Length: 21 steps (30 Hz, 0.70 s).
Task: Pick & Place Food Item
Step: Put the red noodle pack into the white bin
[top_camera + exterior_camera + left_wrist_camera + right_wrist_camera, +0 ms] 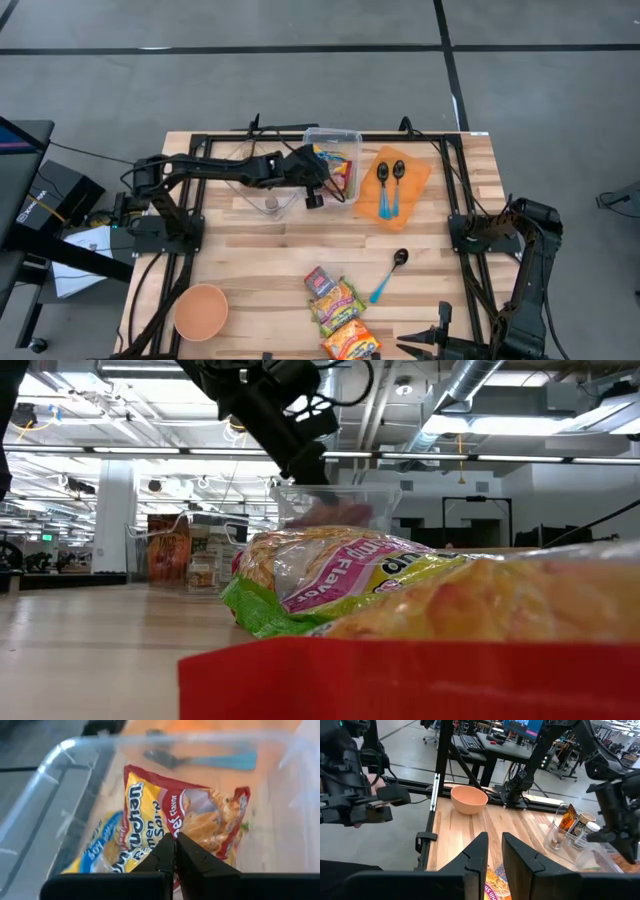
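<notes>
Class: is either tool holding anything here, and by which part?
Yes. The left tool is shut on the edge of the noodle packet in the clear tub; the right tool holds nothing.

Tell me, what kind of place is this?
Probably a robotics lab or workshop: a wooden table fitted with robot arms, exposed ceiling ducts overhead, and desks with computer gear behind.

I see the table (250, 250) from overhead, level from its surface, and close from both wrists.
</notes>
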Each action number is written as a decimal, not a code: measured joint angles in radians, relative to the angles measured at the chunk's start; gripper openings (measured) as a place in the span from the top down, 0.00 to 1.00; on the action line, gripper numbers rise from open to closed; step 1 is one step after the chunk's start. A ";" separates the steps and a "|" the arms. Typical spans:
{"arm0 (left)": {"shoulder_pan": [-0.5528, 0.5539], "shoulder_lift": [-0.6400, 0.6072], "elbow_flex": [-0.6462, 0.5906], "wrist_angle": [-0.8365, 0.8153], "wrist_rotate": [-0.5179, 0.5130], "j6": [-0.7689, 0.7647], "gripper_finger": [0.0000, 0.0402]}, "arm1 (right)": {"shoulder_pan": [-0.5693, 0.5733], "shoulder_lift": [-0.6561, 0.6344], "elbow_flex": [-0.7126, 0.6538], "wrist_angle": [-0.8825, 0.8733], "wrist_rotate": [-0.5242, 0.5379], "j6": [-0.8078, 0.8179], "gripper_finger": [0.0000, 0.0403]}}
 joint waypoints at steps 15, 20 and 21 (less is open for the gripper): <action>-0.010 -0.006 0.000 -0.042 0.058 -0.058 0.99 | 0.000 0.000 0.000 -0.011 0.000 0.008 0.87; -0.010 -0.006 0.000 -0.019 0.058 -0.063 0.97 | 0.000 0.000 0.000 -0.011 0.000 0.008 0.87; -0.011 -0.006 0.000 -0.009 0.058 -0.064 0.96 | 0.000 0.000 0.000 -0.011 0.000 0.008 0.87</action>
